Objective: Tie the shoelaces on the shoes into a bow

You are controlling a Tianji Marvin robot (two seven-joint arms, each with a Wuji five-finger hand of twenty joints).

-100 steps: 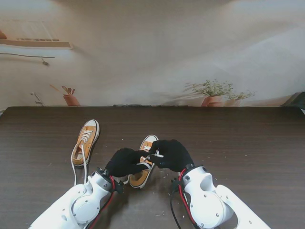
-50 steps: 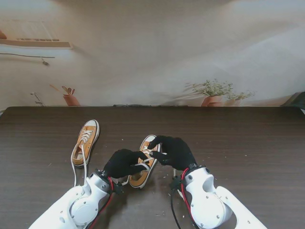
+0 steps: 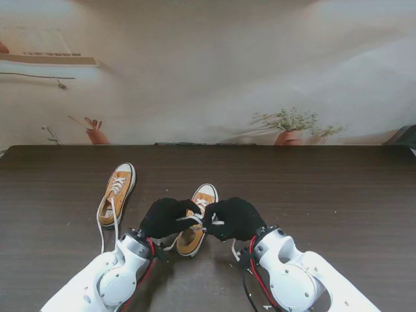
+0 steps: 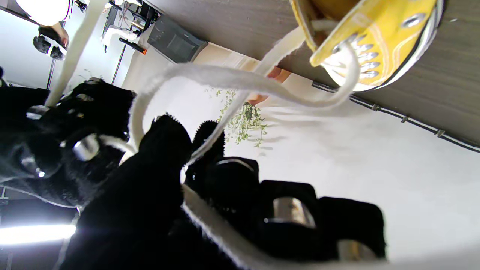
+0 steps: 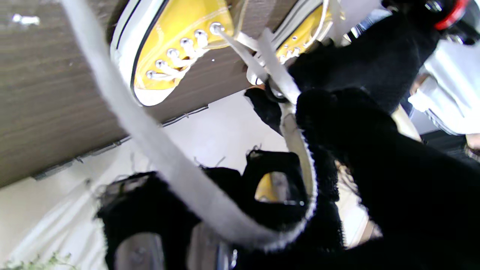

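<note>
Both hands are sitting closer together than half a second ago, the right hand [image 3: 235, 218] having dropped nearer the robot so its fingertips are meeting the left hand [image 3: 168, 217] over the near shoe [image 3: 195, 229]. Nearest the robot, the two white forearms are rising from the bottom corners. Just beyond them, the black-gloved left hand is pinching a loop of white shoelace [image 4: 210, 80] between thumb and fingers, as the left wrist view is showing. The right hand is curling its fingers around another strand of lace [image 5: 157, 150], which is running back to the eyelets of the yellow shoe. That shoe is lying on the dark wooden table [image 3: 325, 188], toe pointing away. Farther off to the left, the second shoe [image 3: 117, 192] is resting with its laces trailing loose.
</note>
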